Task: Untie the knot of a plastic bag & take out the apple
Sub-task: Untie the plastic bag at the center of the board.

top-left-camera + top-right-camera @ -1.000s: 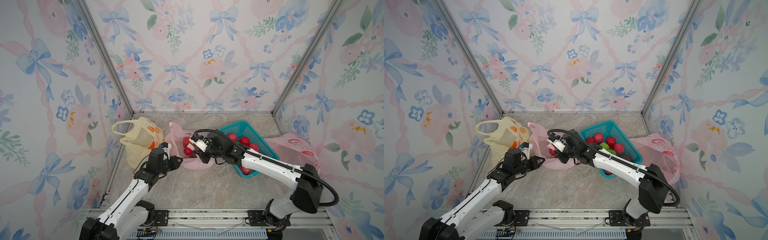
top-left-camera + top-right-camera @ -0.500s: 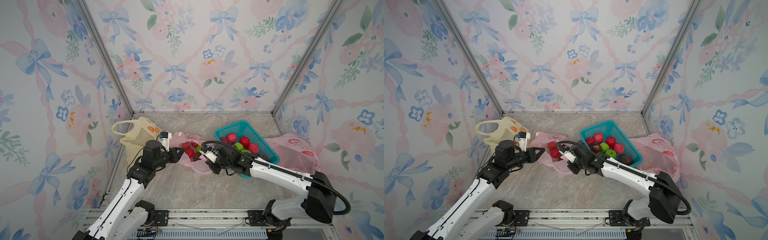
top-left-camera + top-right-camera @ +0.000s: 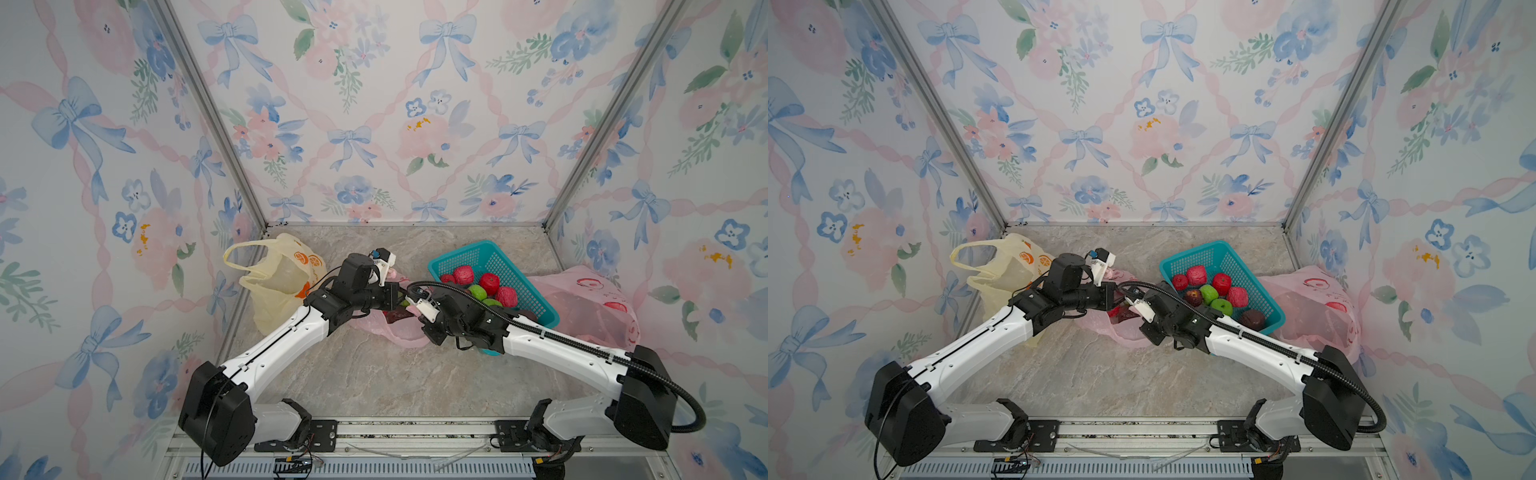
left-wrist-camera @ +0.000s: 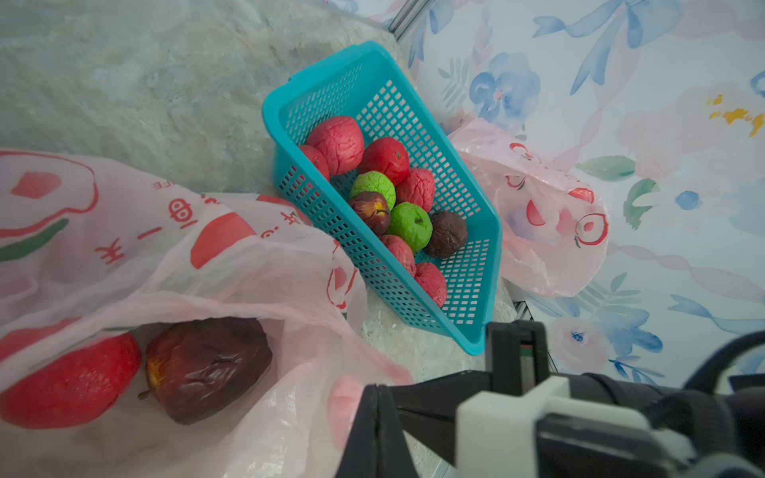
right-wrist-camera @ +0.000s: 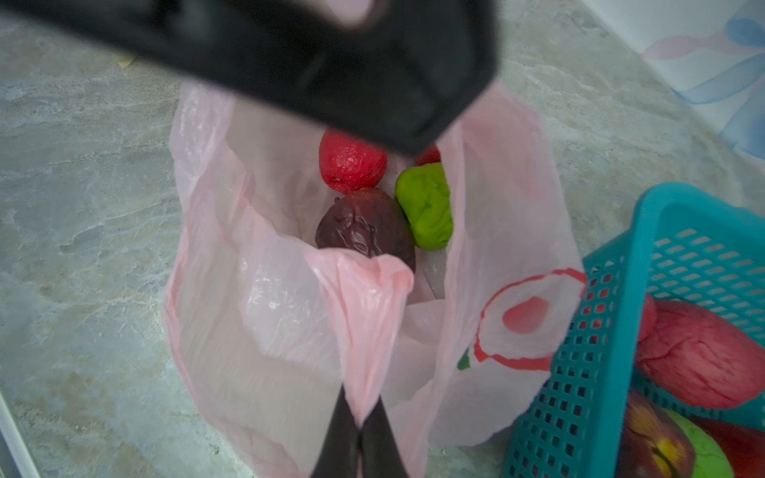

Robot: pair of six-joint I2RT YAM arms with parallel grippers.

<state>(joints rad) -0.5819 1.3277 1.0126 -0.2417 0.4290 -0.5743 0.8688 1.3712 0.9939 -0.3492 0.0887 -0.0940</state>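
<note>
The pink plastic bag (image 3: 395, 330) (image 3: 1126, 332) lies mid-table with its mouth held wide; no knot shows. Inside it the right wrist view shows a red apple (image 5: 352, 167), a dark maroon apple (image 5: 366, 225) and a green apple (image 5: 426, 207). My right gripper (image 5: 360, 426) (image 3: 410, 309) is shut on a bunched strip of the bag's near rim. My left gripper (image 4: 374, 387) (image 3: 397, 291) is shut at the opposite rim, with pink plastic pinched at its tips. The maroon apple (image 4: 207, 368) and the red apple (image 4: 70, 380) lie just beyond it.
A teal mesh basket (image 3: 536, 309) (image 4: 285, 95) holding several red, green and dark apples stands right of the bag, touching it. A second pink bag (image 3: 582, 307) slumps against the right wall. A yellow bag (image 3: 278, 282) sits by the left wall.
My left arm swung right to the bag's far rim and its jaws shut there. The right gripper pulled its strip of the rim toward the front, widening the mouth.
</note>
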